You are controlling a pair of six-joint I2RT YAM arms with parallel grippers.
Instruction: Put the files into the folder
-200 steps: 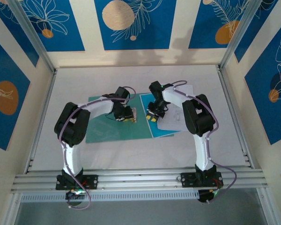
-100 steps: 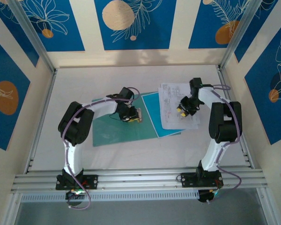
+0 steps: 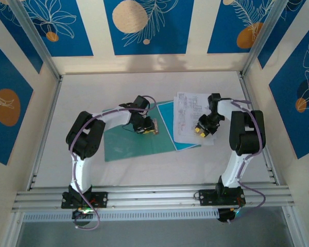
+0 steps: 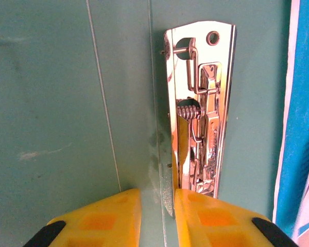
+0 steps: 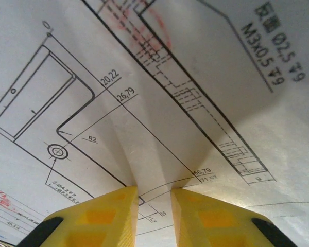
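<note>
Down onto the folder (image 3: 129, 144) first: spread open and flat on the table (image 3: 144, 87), left of middle, teal inner face up. Carries a chrome clip (image 4: 201, 103) just beside the spine creases, lying along them. Right at the clip's near end, the left gripper (image 4: 158, 216): yellow fingers a slim gap apart, with the clip's thin edge in that gap and up against one finger. Pinched or merely touched? Cannot tell.

Past the clip now, over the folder's right part, to the bright-blue sheet (image 3: 167, 123): lies flat, with a strip of teal between it and the clip. On top of that, a white sheet (image 3: 188, 108) of printed drawings, covering the blue one's right side and spilling off onto bare table.

Over there with the right gripper (image 5: 154, 206): fingers a clear gap apart, tips at that white sheet, with no ridge pinched between them. Well apart from the left gripper, across the blue sheet.
</note>
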